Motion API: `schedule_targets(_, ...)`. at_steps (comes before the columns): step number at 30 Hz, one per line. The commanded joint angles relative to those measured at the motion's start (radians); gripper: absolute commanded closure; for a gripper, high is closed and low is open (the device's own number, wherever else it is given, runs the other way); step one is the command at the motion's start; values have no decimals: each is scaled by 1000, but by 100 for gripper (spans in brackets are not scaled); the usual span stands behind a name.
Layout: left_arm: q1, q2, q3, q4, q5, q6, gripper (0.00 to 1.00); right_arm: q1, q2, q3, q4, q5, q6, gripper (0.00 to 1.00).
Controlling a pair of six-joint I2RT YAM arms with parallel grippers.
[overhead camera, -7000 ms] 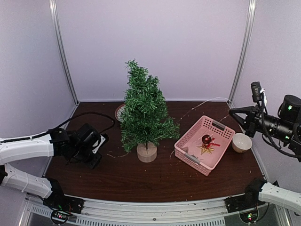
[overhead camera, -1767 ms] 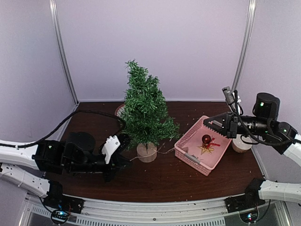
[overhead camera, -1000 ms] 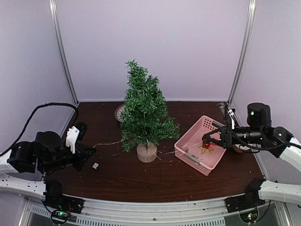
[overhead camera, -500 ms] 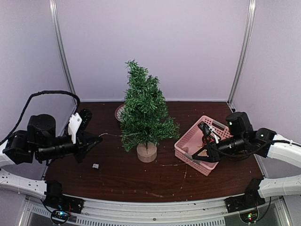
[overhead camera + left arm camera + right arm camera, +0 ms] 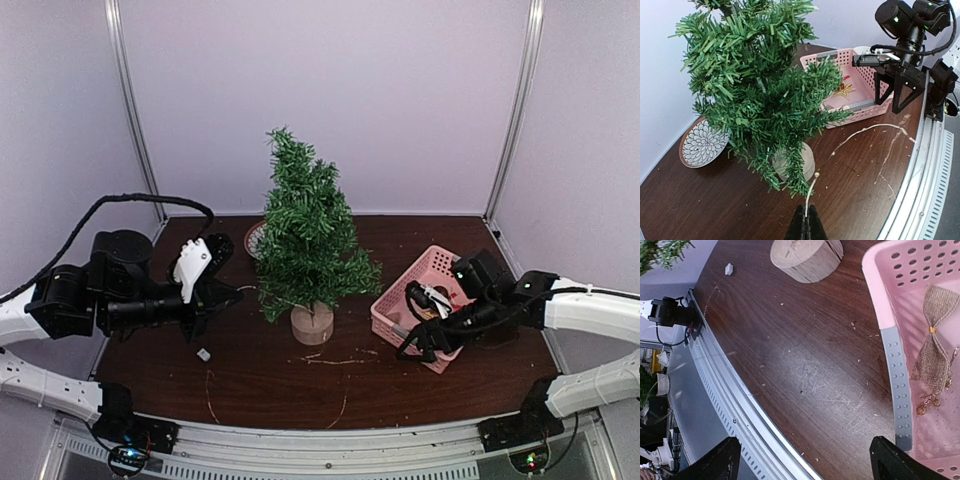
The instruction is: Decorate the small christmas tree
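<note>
Top external: the small christmas tree [image 5: 308, 235] stands upright at mid-table on its wooden stump [image 5: 312, 324]. The left gripper [image 5: 222, 292] sits at the tree's nine o'clock, high by the branches. I'd say it's there to feed a thin wire [image 5: 330, 360] into them. The rest of the wire trails loose across the near table toward six o'clock. The right gripper [image 5: 408, 325] hangs at the tree's four o'clock, over the near-left corner of the pink basket [image 5: 440, 268]. Its jaws are spread and empty.

Left wrist: the fingers [image 5: 806, 226] are pinched tight on the thin wire [image 5: 860, 132]. It runs off toward two o'clock under the lowest boughs of the tree [image 5: 760, 85]. A patterned plate [image 5: 702, 145] lies at ten o'clock beside the tree. The table's metal rail [image 5: 927, 165] runs close along the right, so slack could slip over it.

Right wrist: the wide-apart right gripper [image 5: 804, 447] frames bare tabletop, with the basket rim [image 5: 890, 342] at three o'clock. A burlap bow [image 5: 937, 315] lies inside the basket. There's free room to swing right over that rim.
</note>
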Motion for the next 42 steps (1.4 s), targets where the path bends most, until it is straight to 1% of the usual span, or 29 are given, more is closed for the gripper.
schedule_targets(1,10,15,24,62,39,28,100,10,59,-9,3,37,42,4)
schedule_targets(4,12,35,37,61,58,39,100,8,110,0,-12,85,34,1)
schedule_targets(6,12,46,46,61,66,42,100,3,138,15,-23,124,26,1)
schedule_targets(9,14,60,52,68,71,43,100,-42,152,25,-1,157,13,0)
schedule_targets(15,23,85,56,70,82,47,100,-204,211,71,44,143,-77,1)
schedule_targets(17,31,97,58,71,83,47,100,-235,239,100,57,139,-110,1)
schedule_targets(19,36,110,64,70,85,45,100,-249,263,139,63,133,-149,3)
schedule_targets(21,39,124,73,72,88,43,100,-247,246,148,116,92,-170,6)
schedule_targets(23,40,135,83,74,91,44,100,-237,199,138,182,41,-171,8)
schedule_targets(26,45,147,102,71,92,44,100,-180,95,112,235,-7,-196,8)
schedule_targets(30,45,172,117,70,123,59,100,-79,-14,101,225,5,-212,7)
schedule_targets(35,44,209,165,44,177,91,100,8,-118,121,202,-11,-210,7)
schedule_targets(38,45,211,192,50,213,99,100,50,-142,147,193,-23,-205,8)
schedule_targets(42,45,215,233,52,236,105,100,107,-110,191,186,-24,-202,8)
